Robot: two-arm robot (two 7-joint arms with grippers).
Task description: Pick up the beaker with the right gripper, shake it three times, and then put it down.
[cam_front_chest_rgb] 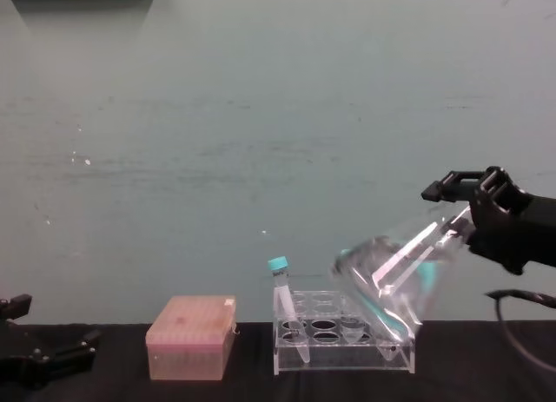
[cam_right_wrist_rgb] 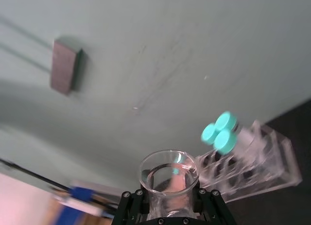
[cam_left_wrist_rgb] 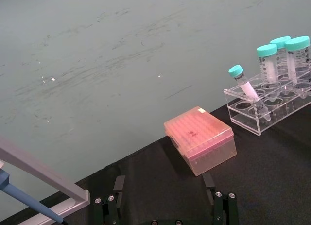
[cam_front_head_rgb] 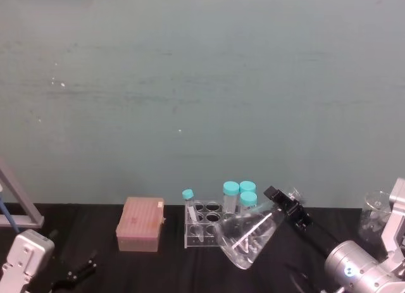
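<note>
The beaker (cam_front_head_rgb: 247,236), a clear conical flask with liquid inside, hangs tilted above the table in front of the tube rack, base toward the left and neck up to the right. My right gripper (cam_front_head_rgb: 288,207) is shut on its neck. From the chest view the beaker (cam_front_chest_rgb: 391,267) leans steeply, held by the right gripper (cam_front_chest_rgb: 473,202) well above the table. In the right wrist view the beaker's flared rim (cam_right_wrist_rgb: 169,174) sits between the fingers (cam_right_wrist_rgb: 206,201). My left gripper (cam_front_head_rgb: 73,274) rests low at the table's left, open and holding nothing.
A clear rack (cam_front_head_rgb: 205,226) with teal-capped tubes stands just behind and below the beaker. A pink tip box (cam_front_head_rgb: 140,224) sits to its left. A small glass beaker (cam_front_head_rgb: 376,217) stands at the far right, and a pipette stand (cam_front_head_rgb: 16,204) at the far left.
</note>
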